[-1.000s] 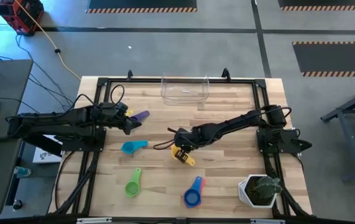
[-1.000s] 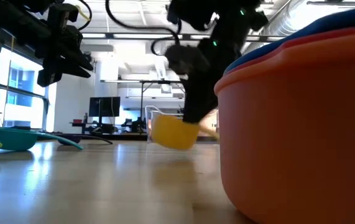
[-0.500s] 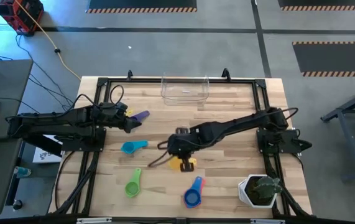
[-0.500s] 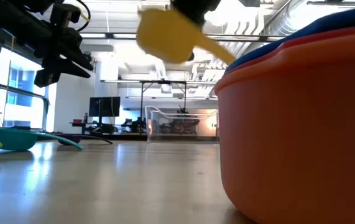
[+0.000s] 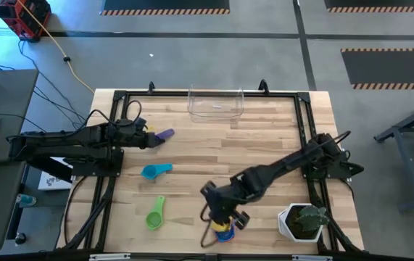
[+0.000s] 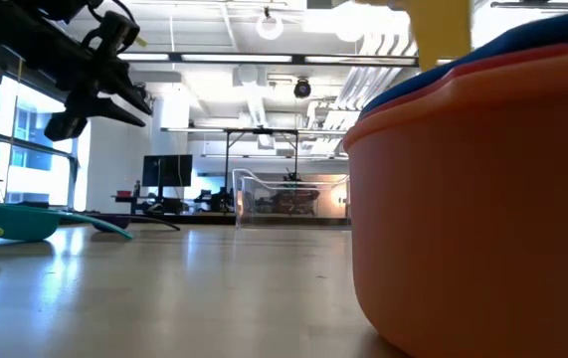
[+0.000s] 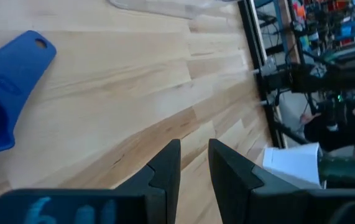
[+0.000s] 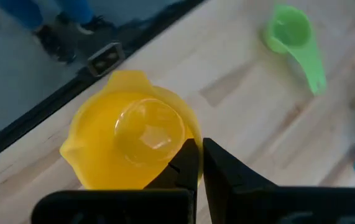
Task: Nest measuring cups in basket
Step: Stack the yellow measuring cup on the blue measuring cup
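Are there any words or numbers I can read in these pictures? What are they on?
None can be read.
Blue cup: a raised mark by the handle, too blurred to read.
Left gripper: glowing blue marks on its body, too blurred to read.
Yellow cup, green cup: no writing shows.

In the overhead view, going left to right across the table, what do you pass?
Purple cup → light blue cup and green cup → basket → right end effector over the stacked cups → potted plant.
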Robot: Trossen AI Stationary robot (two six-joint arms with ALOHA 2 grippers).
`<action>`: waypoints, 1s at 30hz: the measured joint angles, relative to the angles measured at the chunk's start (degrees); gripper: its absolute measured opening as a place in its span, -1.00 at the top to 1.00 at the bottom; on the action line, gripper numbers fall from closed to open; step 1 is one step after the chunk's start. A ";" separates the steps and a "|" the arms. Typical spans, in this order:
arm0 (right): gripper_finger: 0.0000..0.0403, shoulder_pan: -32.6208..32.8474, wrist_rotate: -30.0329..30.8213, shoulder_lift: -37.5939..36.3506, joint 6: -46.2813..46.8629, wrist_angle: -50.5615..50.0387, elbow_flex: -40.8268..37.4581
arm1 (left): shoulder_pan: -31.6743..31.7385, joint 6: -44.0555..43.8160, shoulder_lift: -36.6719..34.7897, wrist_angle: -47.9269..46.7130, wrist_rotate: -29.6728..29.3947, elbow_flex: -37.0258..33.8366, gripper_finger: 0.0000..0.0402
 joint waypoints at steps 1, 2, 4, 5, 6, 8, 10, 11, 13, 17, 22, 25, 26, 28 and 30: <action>1.00 0.59 0.00 0.00 -0.80 0.00 0.00 | 0.01 -0.48 0.00 0.00 -0.23 0.00 0.63; 1.00 1.11 -0.02 0.22 -1.69 0.06 0.00 | -0.01 -0.82 0.00 -0.02 -0.43 0.00 0.63; 1.00 1.91 0.02 0.89 -3.13 0.21 0.00 | -0.01 -1.56 0.00 -0.02 -0.62 0.00 0.63; 1.00 2.23 0.06 1.71 -3.43 0.28 0.00 | -0.01 -2.01 -0.01 -0.04 -0.62 0.00 0.63; 1.00 2.48 0.10 2.71 -3.47 0.82 0.00 | -0.01 -2.48 -0.02 -0.04 -0.62 0.00 0.63; 1.00 2.77 0.61 4.83 -3.49 0.57 0.00 | -0.01 -3.46 -0.02 -0.12 -0.60 0.00 0.63; 1.00 3.18 2.84 6.46 -3.48 -0.55 -0.03 | -0.01 -3.56 0.00 -0.09 -0.28 0.00 0.63; 1.00 3.31 3.75 6.93 -3.46 -1.04 -0.04 | -0.01 -3.56 -0.02 -0.16 -0.12 0.00 0.63; 1.00 3.57 4.26 7.31 -3.19 -1.47 -0.04 | -0.01 -3.92 -0.02 -0.23 0.04 0.00 0.63; 1.00 3.89 3.93 7.37 -3.19 -1.29 -0.04 | -0.01 -4.91 -0.02 -0.52 0.04 0.00 0.63; 1.00 3.92 1.66 7.37 -3.04 -1.72 -0.04 | -0.01 -4.91 -0.02 -0.52 0.06 0.00 0.63; 0.98 4.16 1.04 7.37 -3.04 -1.66 -0.04 | -0.01 -4.93 -0.02 -0.52 0.06 0.00 0.63; 0.96 4.21 1.28 7.37 -3.02 -1.66 -0.04 | -0.01 -4.92 -0.02 -0.52 0.05 0.00 0.63; 0.93 4.33 1.70 7.37 -3.00 -1.58 -0.04 | -0.01 -4.92 -0.02 -0.52 0.06 0.00 0.63; 0.89 4.33 1.83 7.37 -3.01 -1.43 -0.04 | -0.01 -4.92 -0.02 -0.52 0.05 0.00 0.63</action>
